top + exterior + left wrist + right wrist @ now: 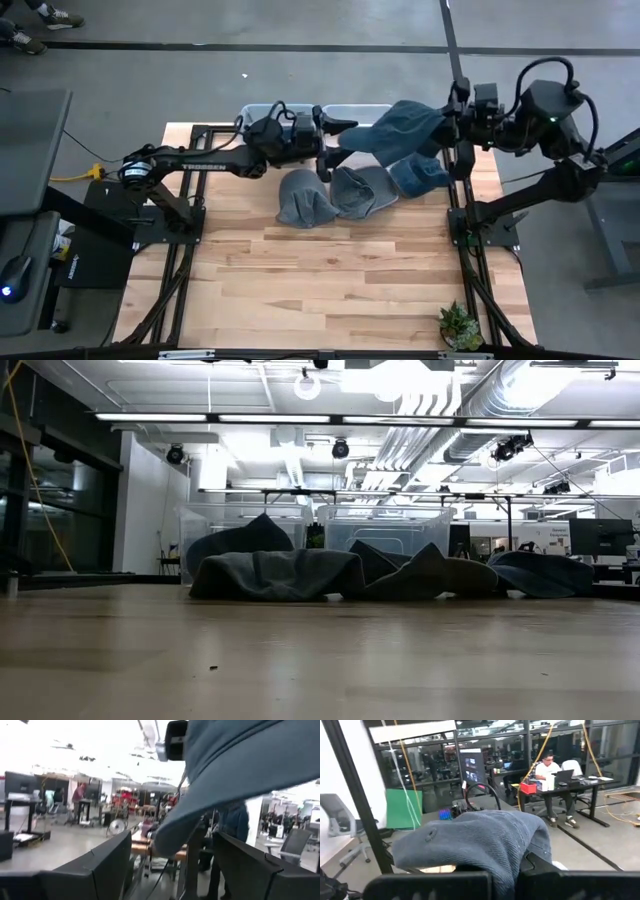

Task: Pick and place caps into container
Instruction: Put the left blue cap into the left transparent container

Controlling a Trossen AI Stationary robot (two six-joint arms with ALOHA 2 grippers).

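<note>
A denim-blue cap point(400, 130) hangs in the air over the table's far part, held by my right gripper point(452, 118), which is shut on it. My left gripper point(334, 146) is open. Its two fingers stand on either side of that cap's free end point(167, 840); whether they touch it, I cannot tell. Three more caps lie in a row on the table: a grey one point(305, 200), another grey one point(362, 190) and a blue one point(420, 177). In the low view they show as dark heaps point(275, 575). Two clear containers point(262, 110) point(362, 110) stand at the far edge. My right gripper point(505, 870) pinches the blue cap's near part point(495, 862) between its two fingers, coming level from the table's right side. The cap is lifted clear. It bulges up ahead of the fingers point(480, 835) and stretches toward the left gripper, its far end drooping.
The clear containers point(385, 525) stand just behind the row of caps. A small potted plant point(460, 325) sits at the near right corner. Bare wood point(330, 280) covers the near half of the table. Dark frame rails run along both sides.
</note>
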